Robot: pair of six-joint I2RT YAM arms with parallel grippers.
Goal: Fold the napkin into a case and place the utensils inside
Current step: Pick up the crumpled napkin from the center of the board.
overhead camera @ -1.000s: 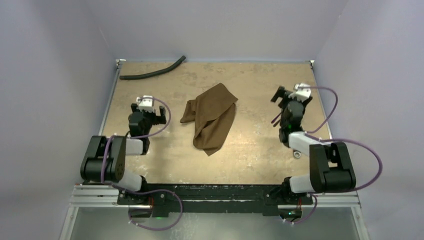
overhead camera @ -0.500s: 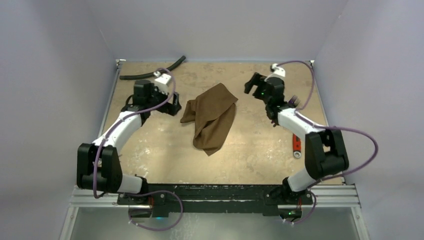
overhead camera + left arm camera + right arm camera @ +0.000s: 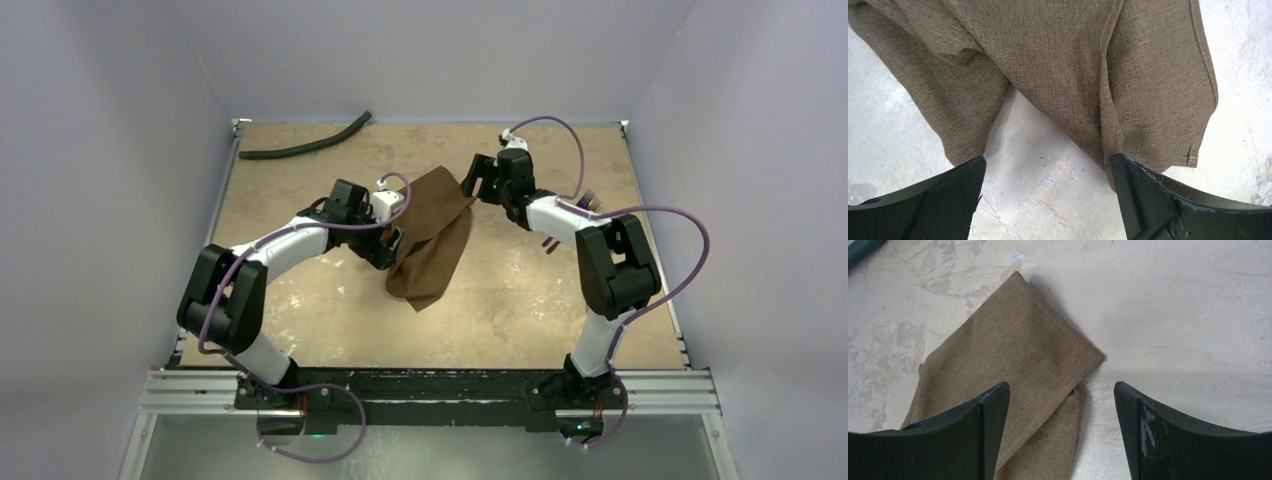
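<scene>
We find the napkin (image 3: 432, 232) lying crumpled and partly doubled over on the table (image 3: 500, 310), not yet squared into anything like a case, so we judge the work in hand to be taking hold of it to spread it flat. The left gripper (image 3: 1048, 165) is released, its jaws spread wide, and the napkin's loose lower edge lies just ahead of them, with one hanging fold touching the inner face of the right-hand finger; nothing is pinched. The right gripper (image 3: 1062, 390) is also unclenched, straddling the napkin's far pointed corner, which lies on the table directly ahead of and between its fingers. We read both placements as chosen to take opposite ends of the cloth. Both arms reach forward and inward from their bases, elbows bent, wrists pitched down toward the table, the two grippers facing each other across the napkin. The utensils (image 3: 549, 241) are mostly hidden; slim dark pieces show beside the right forearm, well behind that gripper, still outside the cloth.
</scene>
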